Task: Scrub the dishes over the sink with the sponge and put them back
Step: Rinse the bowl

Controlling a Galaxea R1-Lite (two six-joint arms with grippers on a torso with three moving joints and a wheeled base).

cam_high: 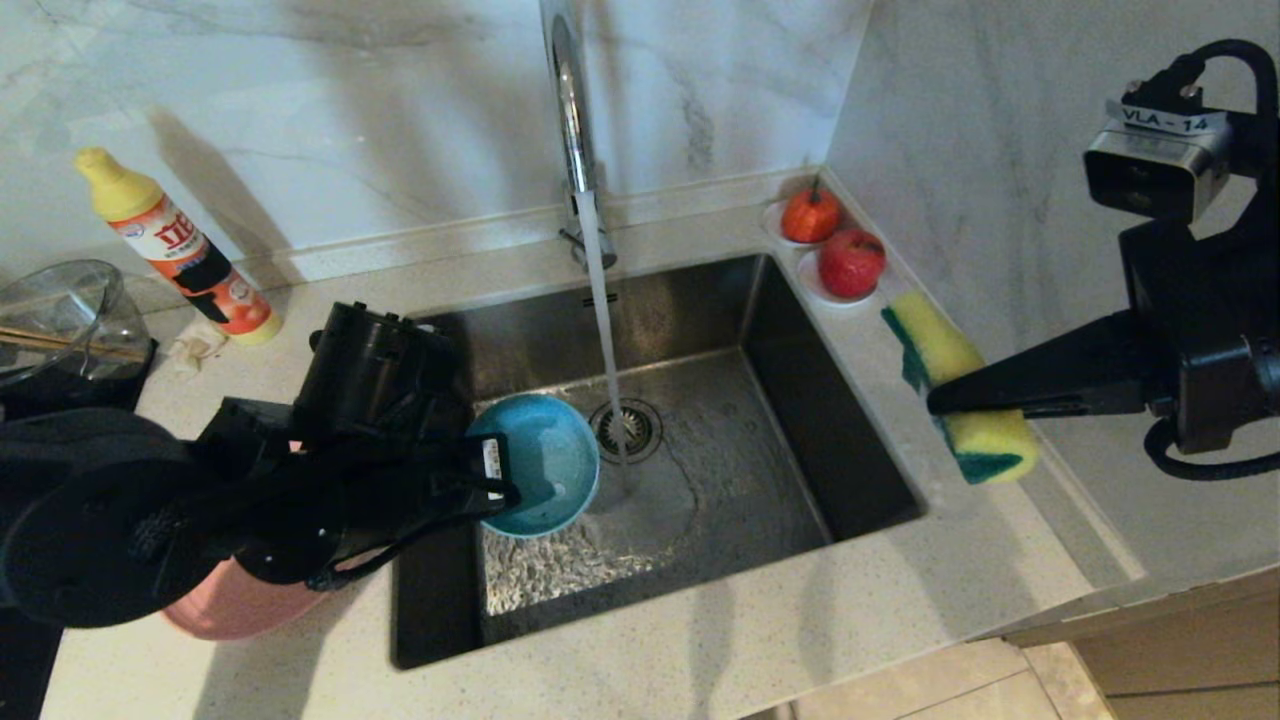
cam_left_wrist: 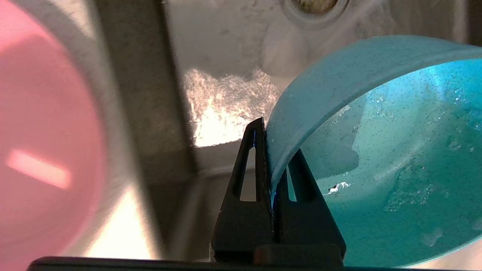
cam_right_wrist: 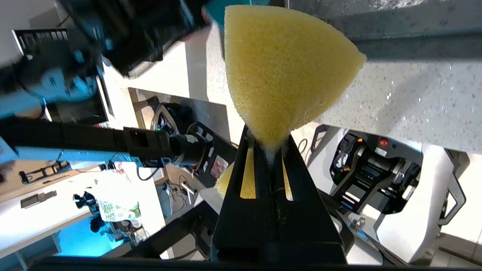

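Detergent bottle (cam_high: 178, 247) against backsplash, glass bowl (cam_high: 60, 312) far left, two red fruits (cam_high: 832, 243) in corner

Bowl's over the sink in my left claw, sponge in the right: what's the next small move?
Probably swing the left claw toward the tap stream: the right claw's sponge hangs over the counter, well apart from the teal bowl that the left claw grips by the rim beside the running water.

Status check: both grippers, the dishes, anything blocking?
Left gripper shut on teal bowl rim, over sink, beside tap stream. Right gripper shut on sponge, over right counter. Pink plate on left counter. Nothing blocking.
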